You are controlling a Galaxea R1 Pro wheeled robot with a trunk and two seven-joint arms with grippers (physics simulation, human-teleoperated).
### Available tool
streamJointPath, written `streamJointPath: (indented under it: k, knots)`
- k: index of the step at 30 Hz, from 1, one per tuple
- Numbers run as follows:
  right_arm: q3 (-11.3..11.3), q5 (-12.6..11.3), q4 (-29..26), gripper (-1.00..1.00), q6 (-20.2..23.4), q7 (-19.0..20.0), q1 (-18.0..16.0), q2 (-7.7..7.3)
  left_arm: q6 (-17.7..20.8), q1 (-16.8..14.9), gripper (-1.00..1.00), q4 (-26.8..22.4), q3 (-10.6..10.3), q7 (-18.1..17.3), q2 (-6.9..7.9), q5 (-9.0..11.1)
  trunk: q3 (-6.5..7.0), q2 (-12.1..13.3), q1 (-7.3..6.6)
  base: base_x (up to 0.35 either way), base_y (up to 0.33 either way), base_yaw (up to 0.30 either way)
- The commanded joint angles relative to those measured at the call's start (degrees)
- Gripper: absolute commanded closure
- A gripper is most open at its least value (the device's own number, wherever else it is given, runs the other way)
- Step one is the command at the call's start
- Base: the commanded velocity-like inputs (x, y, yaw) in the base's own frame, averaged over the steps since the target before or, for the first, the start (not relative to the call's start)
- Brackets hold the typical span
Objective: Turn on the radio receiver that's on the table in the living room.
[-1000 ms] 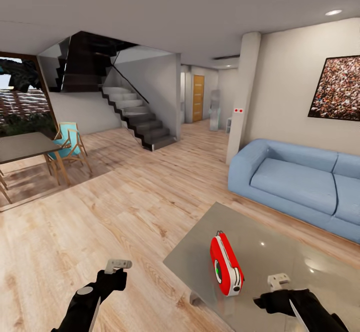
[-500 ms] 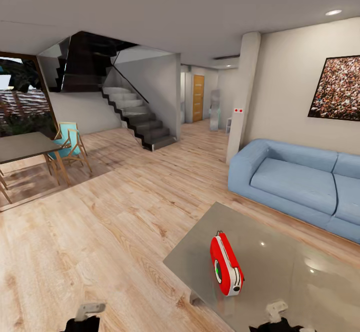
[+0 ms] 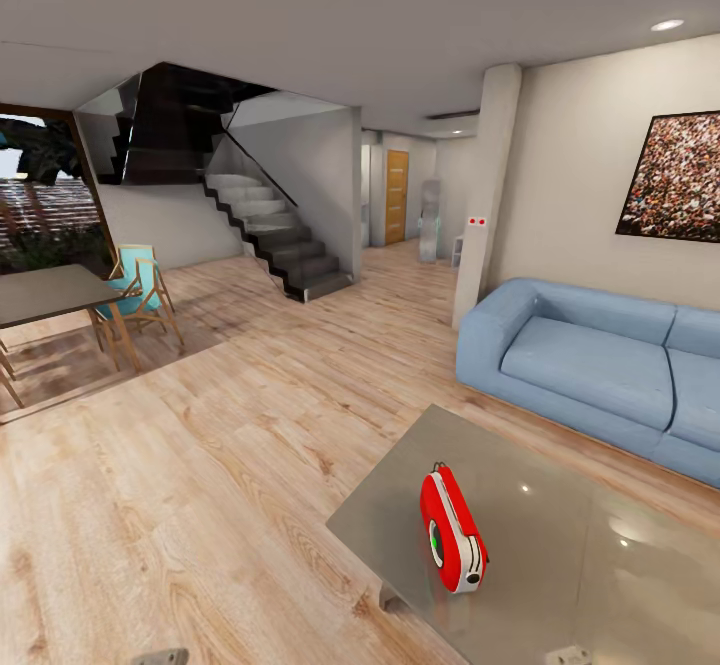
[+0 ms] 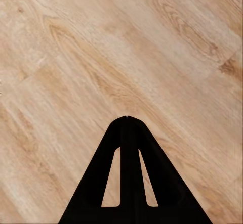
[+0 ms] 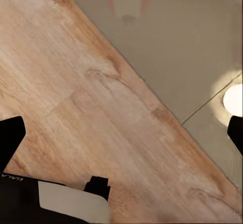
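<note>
Far left of the head view: dark dining table (image 3: 45, 295) and a blue-seated chair (image 3: 140, 290), well apart from anything that matters here. Further right, in the upper middle, a staircase (image 3: 270, 230), with pale plank floor (image 3: 200, 445) spreading below it.

Lower left: left gripper (image 4: 126, 120) dropped almost out of the head view within the last second, now just a grey sliver at the bottom edge. In the left wrist view, fingers pressed together to a single point, clenched on nothing, aimed at bare planks.

Right of centre, low in the frame: the radio receiver (image 3: 453, 530), upright on the near left part of the table (image 3: 560, 525), dial face turned toward the left, wire handle on top. Unmoved over that second, and untouched.

Lower right: right gripper (image 5: 121, 133) likewise sunk to the bottom edge. In the right wrist view, fingers spread wide at the two sides, released, hanging over the line where floor meets grey tabletop.

Beyond, at right: light-blue sofa (image 3: 590, 365) under a speckled framed picture (image 3: 680, 177).

Probably means both arms pulled down and away from the radio, with the switch-on already done; no fresh reach looks needed.
</note>
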Motion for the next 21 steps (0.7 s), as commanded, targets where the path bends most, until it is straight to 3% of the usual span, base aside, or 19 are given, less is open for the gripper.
streamJointPath:
  k: [1,6,21]
  knots:
    - [0.00,0.01,0.38,-1.00,-0.40,-1.80,0.01,0.01,-0.41,0.00,1.00,0.16,0.02,0.06,0.25,-0.01,0.00,0.00,0.00,0.000,0.000,0.000]
    - [0.05,0.02,1.66,-1.00,-1.25,-6.19,0.02,0.01,-1.24,0.00,1.00,0.92,0.04,0.12,2.08,0.20,0.00,0.00,0.00,0.000,0.000,0.000]
    - [0.09,-0.44,4.95,-1.00,-1.01,-6.85,0.02,0.39,-1.83,0.00,1.00,1.14,0.06,0.09,2.86,0.24,0.00,0.00,0.00,0.000,0.000,0.000]
